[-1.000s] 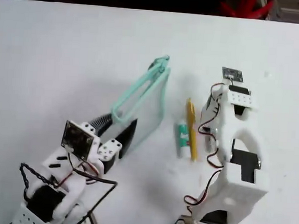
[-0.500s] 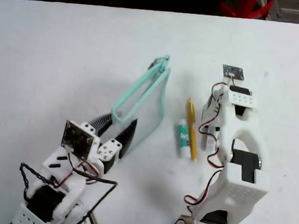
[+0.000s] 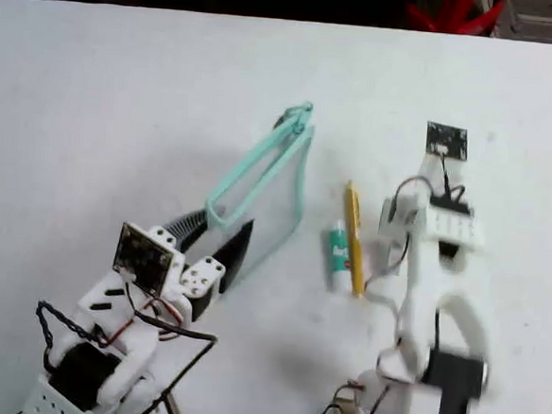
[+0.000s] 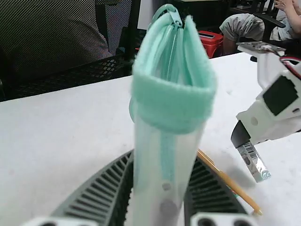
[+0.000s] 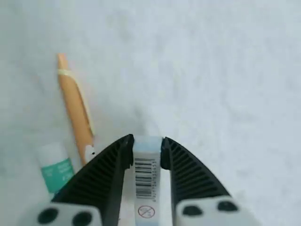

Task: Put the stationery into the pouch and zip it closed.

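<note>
Pouch [image 3: 258, 192], mint-trimmed, apparently unzipped, clenched in left gripper [image 3: 212, 238]; at its 3 o'clock orange pen [image 3: 353, 236] and green-white tube [image 3: 336, 249] lie unpacked, right gripper [image 5: 146, 141] grasping a barcoded item [image 5: 145, 174] beyond them; zipping outstanding.

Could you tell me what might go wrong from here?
1. The pouch opening looks narrow, its teal rims close together, so the barcoded item in the right claw may catch on the rim.
2. The left claw grips the pouch at one end only; a push could twist it.
3. The pen and tube lie side by side; picking one may nudge the other.
</note>
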{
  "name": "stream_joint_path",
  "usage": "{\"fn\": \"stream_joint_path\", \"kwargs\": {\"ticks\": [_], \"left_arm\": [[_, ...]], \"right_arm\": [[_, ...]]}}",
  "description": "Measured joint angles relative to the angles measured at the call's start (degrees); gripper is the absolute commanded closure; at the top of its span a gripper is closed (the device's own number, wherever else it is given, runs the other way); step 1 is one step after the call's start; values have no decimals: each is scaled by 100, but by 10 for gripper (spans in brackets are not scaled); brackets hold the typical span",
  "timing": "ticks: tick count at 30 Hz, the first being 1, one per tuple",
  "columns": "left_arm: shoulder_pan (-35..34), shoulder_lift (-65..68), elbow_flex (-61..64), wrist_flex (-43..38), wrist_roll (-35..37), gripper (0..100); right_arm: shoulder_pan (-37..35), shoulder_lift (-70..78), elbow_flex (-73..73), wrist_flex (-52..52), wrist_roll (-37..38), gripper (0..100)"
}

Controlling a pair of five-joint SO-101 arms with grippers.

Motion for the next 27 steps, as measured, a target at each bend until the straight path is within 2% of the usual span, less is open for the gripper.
{"fn": "stream_joint_path", "kwargs": {"ticks": [5,12,21,27], "left_arm": [[0,0,0,9,0,858],[0,0,0,9,0,858],[0,0,0,18,0,858],[0,0,0,18,0,858]], "right_arm": [[-97,-1776,1336,-624,0,981],[-141,-3156,2207,-1090,0,981],[-185,-5512,3332,-1116,-273,981],[-941,-6875,2848,-396,-273,981]]}}
